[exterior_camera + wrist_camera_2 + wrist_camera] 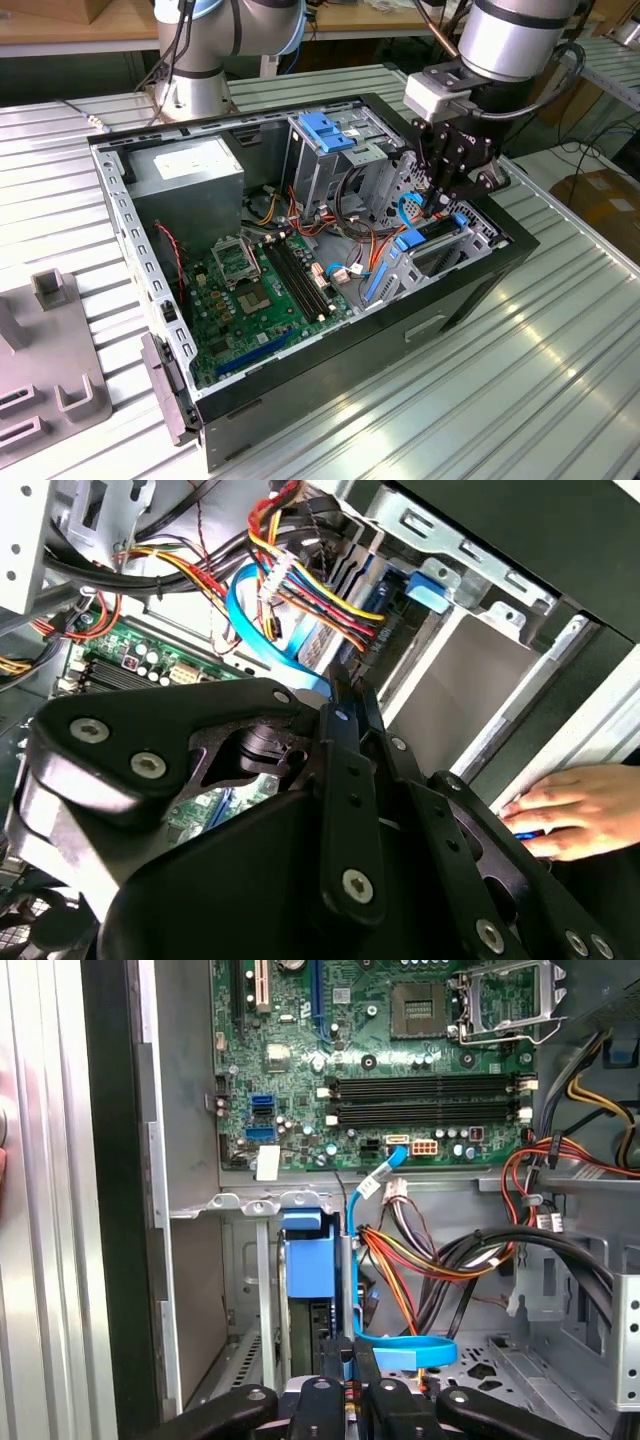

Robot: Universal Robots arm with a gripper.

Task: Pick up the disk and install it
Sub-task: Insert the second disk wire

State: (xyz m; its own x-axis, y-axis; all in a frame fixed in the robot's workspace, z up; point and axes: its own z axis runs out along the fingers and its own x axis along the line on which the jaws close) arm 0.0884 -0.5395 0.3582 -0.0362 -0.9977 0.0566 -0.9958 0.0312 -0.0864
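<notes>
I see my gripper [437,203] low inside the open computer case [470,290], its fingers [322,1400] pinching the disk [303,1290]. The disk stands on edge in the drive bay [450,245] at the case's corner, beside the motherboard [265,290]. A hand [580,810] rests on the table top beside the case.

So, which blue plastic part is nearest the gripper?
The disk's light-blue rail, just beneath the gripper; the blue latch atop the tall cage sits farther away.
</notes>
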